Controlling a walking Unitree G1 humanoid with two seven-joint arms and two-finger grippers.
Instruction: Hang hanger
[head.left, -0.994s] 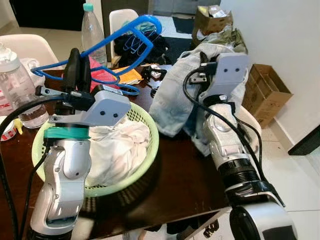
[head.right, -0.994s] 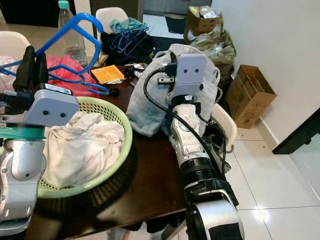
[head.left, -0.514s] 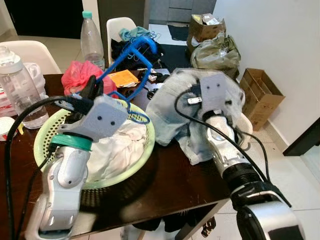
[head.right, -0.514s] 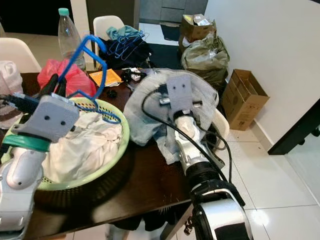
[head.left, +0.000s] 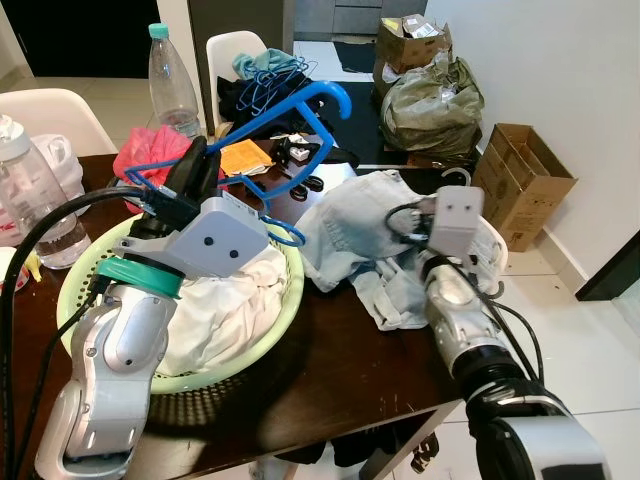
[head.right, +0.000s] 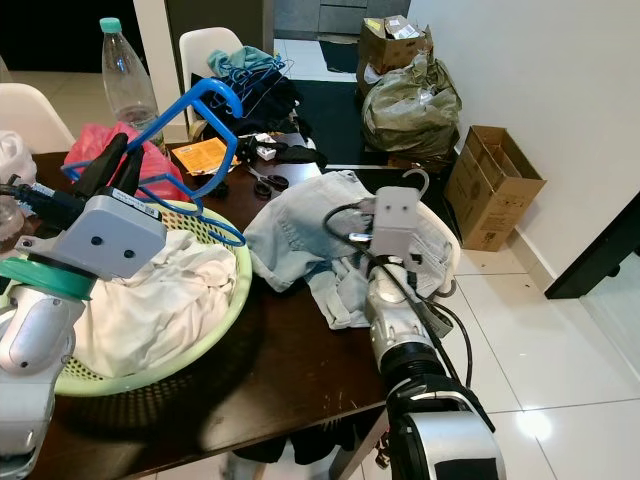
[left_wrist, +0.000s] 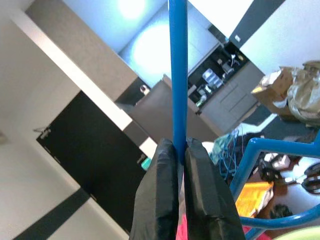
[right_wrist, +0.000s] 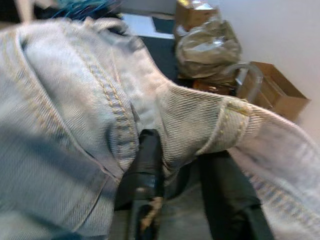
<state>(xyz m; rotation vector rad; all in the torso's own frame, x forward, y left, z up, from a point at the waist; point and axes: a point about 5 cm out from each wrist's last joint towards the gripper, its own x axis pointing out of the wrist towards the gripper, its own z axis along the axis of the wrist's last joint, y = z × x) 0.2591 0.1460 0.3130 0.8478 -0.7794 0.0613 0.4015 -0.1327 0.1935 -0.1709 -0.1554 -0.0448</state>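
Note:
My left gripper (left_wrist: 178, 150) is shut on a straight bar of the blue plastic hanger (head.left: 290, 120). It holds the hanger above the green basket (head.left: 290, 300), tilted, with the hook up and to the right. Light blue jeans (head.left: 350, 220) lie crumpled on the dark table's right side. My right gripper (right_wrist: 180, 147) lies low in the jeans, its fingers (right_wrist: 147, 165) apart with denim folds over and between them. Behind the right wrist (head.left: 455, 220), a pale hanger hook (head.right: 415, 180) pokes up beside the jeans.
The basket holds white cloth (head.left: 230, 310). Plastic bottles (head.left: 165, 65), a red bag (head.left: 150, 150) and small clutter sit at the table's back. A chair with more blue hangers (head.left: 265, 70) stands behind. A cardboard box (head.left: 520, 180) and stuffed bags (head.left: 430, 95) line the right wall.
My right arm has come down, and the jeans have gone from hanging raised to lying on the table. The blue hanger has swung so that its hook points right. The camera has shifted.

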